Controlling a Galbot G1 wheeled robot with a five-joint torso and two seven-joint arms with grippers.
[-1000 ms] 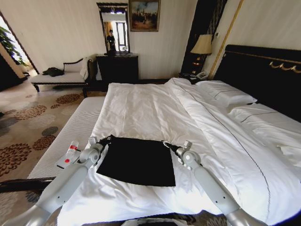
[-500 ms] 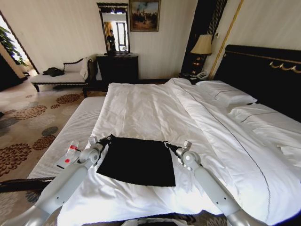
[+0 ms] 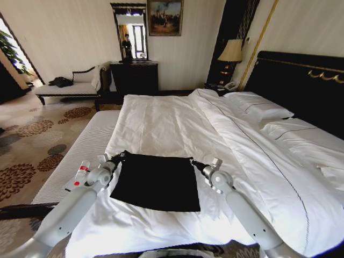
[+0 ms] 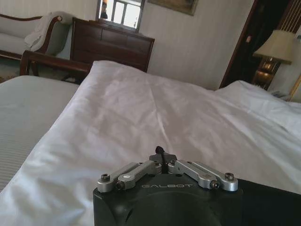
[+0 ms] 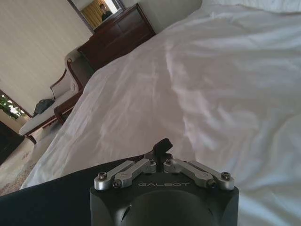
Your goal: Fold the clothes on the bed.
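From your head camera, the T-shirt [image 3: 156, 183] lies folded into a dark rectangle on the white duvet [image 3: 172, 129] near the foot of the bed [image 3: 301, 86]. Your left end effector [image 3: 122, 156] sits at the shirt's far left corner and your right end effector [image 3: 191, 160] at its far right corner, each clenched on a pinch of black cloth.

Your left wrist camera adds the close detail: the fingers [image 4: 159, 151] are drawn together with a dark tuft between the tips, and the shirt edge [image 4: 273, 207] runs off beside the housing. Your right wrist camera shows the same closed fingers [image 5: 163, 146] with a nub of fabric, and black cloth [image 5: 47, 200] spreading toward the other arm's side, smooth duvet ahead.
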